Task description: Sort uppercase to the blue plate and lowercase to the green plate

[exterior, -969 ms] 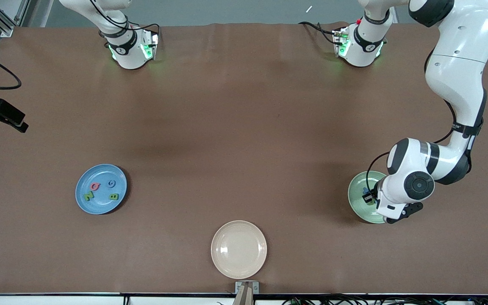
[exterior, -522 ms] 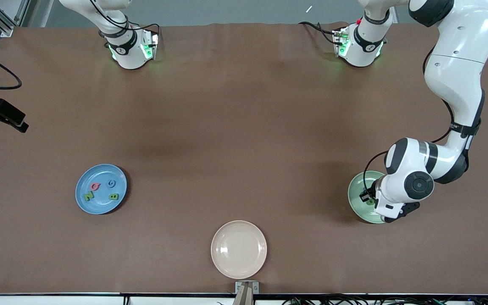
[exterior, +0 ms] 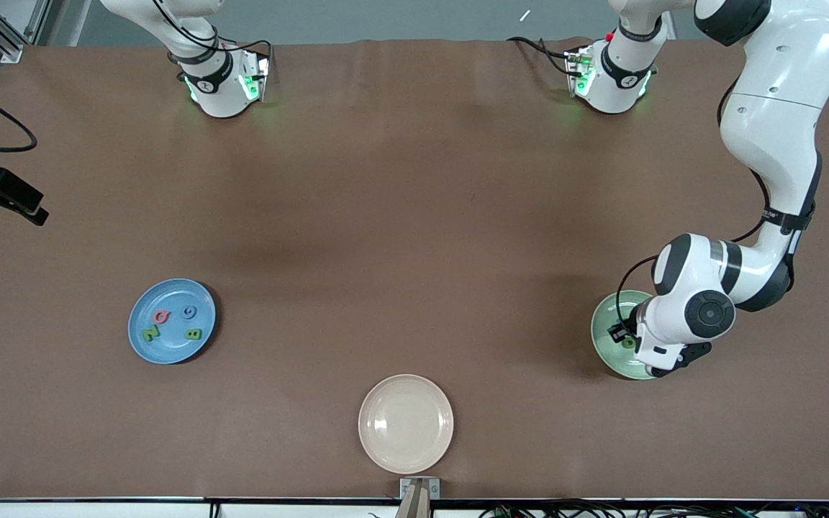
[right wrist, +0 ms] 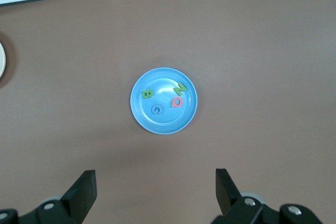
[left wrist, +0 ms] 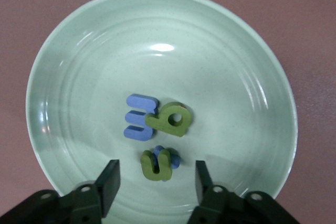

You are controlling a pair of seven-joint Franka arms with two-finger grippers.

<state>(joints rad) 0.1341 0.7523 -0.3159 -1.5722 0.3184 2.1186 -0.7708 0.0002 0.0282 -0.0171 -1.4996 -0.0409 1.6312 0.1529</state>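
Last lowercase letter released onto the green plate

The left gripper (left wrist: 155, 182), a second earlier shut, was opened just over the green n (left wrist: 156, 164) in the green plate (left wrist: 262, 66); the right gripper (right wrist: 156, 189) was held wide high up, away from the blue plate (right wrist: 157, 124), where four capitals lay.

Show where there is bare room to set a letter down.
The beige plate holds nothing. The blue plate has bare rim around its four letters. The green plate is crowded at its middle under the open left gripper.

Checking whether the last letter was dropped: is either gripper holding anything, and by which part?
Nothing is held. The left gripper is open around the green n lying in the green plate; the right gripper is open, empty.
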